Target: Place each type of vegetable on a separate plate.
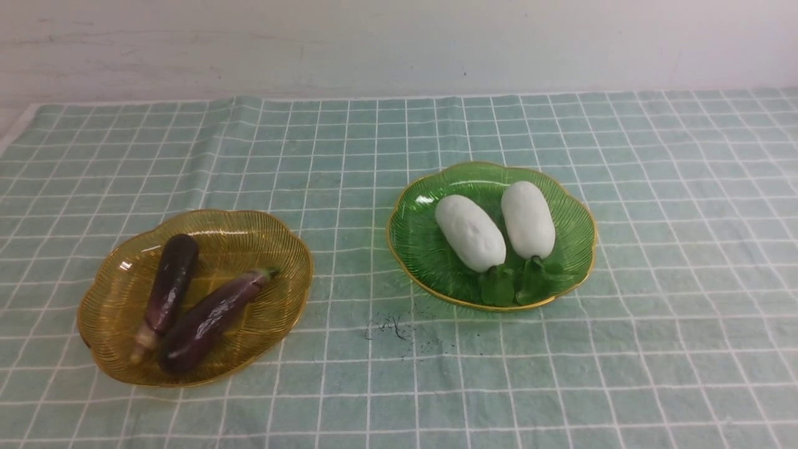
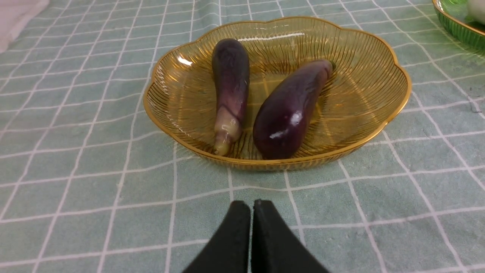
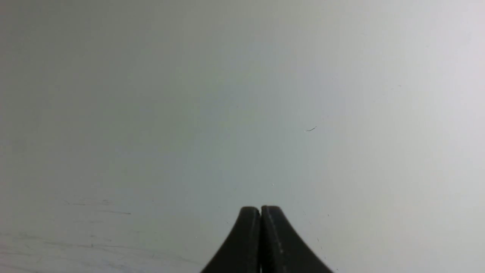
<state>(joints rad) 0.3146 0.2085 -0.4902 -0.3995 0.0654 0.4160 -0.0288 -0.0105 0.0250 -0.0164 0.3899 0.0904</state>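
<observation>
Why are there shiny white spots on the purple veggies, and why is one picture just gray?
Left wrist view: light glints off the glossy right eggplant and the amber plate rim. Front view: soft, even light, with glare on the green plate. Right wrist view: the shut right gripper faces only a plain gray-white surface, featureless but for faint marks.

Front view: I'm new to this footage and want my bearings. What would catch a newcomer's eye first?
Two white radishes lie side by side in the green plate on the right, leaves toward the camera. Left of it, nearer the camera, the amber plate holds two dark purple eggplants. Both stand on a green checked cloth; no arm shows in the front view, and the left claw is shut short of the amber plate.
</observation>
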